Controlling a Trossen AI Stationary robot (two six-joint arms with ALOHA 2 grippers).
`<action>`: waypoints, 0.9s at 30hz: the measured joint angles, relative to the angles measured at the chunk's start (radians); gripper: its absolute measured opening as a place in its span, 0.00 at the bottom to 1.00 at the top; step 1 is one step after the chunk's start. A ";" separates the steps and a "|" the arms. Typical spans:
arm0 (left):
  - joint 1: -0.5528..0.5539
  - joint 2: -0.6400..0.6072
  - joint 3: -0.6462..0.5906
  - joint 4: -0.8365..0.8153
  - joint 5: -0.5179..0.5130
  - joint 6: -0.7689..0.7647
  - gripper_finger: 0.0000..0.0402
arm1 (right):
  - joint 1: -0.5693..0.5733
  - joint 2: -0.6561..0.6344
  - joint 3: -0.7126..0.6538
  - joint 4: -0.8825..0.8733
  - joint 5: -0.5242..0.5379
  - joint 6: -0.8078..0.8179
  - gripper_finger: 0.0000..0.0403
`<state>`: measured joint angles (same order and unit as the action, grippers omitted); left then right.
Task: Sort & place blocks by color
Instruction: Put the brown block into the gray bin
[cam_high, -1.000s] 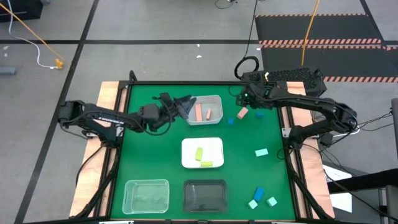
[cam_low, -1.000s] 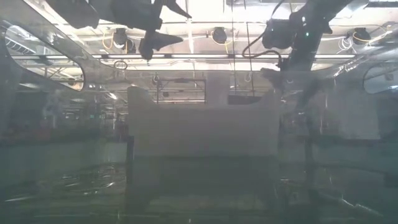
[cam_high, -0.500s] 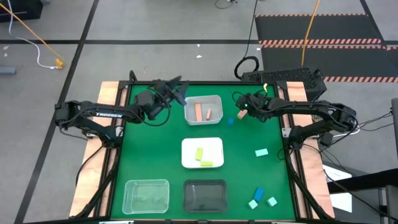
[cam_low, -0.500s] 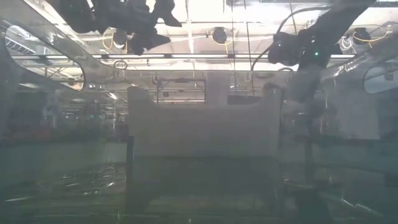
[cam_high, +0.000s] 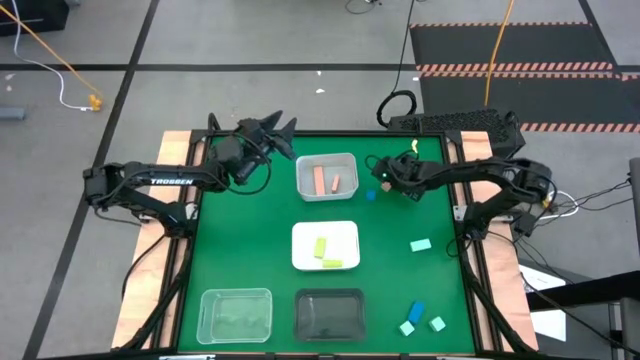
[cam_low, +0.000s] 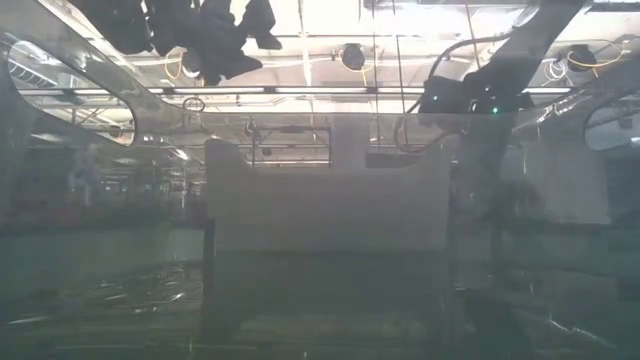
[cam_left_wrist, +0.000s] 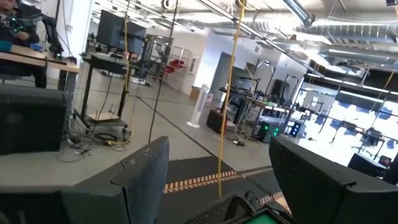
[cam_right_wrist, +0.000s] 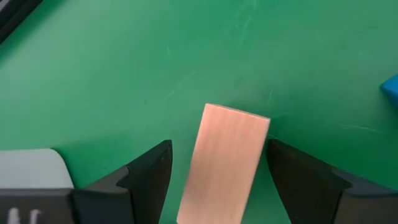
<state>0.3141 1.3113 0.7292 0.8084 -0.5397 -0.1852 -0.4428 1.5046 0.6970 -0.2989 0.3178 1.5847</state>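
A salmon pink block (cam_right_wrist: 227, 162) lies flat on the green table, and my right gripper (cam_right_wrist: 217, 149) hangs low over it, open, one finger on either side; I see no touch. In the high view this gripper (cam_high: 383, 172) is right of the clear tray (cam_high: 345, 160), which holds two salmon blocks (cam_high: 328, 181). A small blue block (cam_high: 370, 194) lies just beside it. My left gripper (cam_high: 278, 126) is open and holds nothing, raised over the table's far left part, pointing out into the room. The white tray (cam_high: 300, 235) holds two yellow-green blocks (cam_high: 326, 253).
An empty clear tray (cam_high: 235, 313) and a black tray (cam_high: 328, 312) stand along the near edge. A mint block (cam_high: 420, 244) lies at mid right. One blue block (cam_high: 417, 311) and two mint ones (cam_high: 407, 327) sit at the near right corner.
My right gripper has come down from the far right corner toward the salmon block and rolled about its own line, staying open. My left gripper has swung away from the clear tray toward the table's far left, rising a little and rolling, and is still open.
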 joint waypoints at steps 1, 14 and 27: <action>0.000 0.000 0.000 -0.003 0.000 0.000 0.69 | 0.000 0.005 0.000 0.001 0.000 -0.007 0.61; -0.001 0.000 0.000 -0.029 0.000 -0.085 0.69 | 0.000 -0.003 0.001 0.017 -0.035 -0.239 0.28; -0.042 0.000 0.000 -0.083 0.000 -0.299 0.69 | -0.002 -0.205 -0.003 0.093 -0.065 -0.460 0.28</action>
<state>0.2725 1.3117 0.7292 0.7252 -0.5396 -0.4842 -0.4450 1.2994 0.6945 -0.2062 0.2528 1.1248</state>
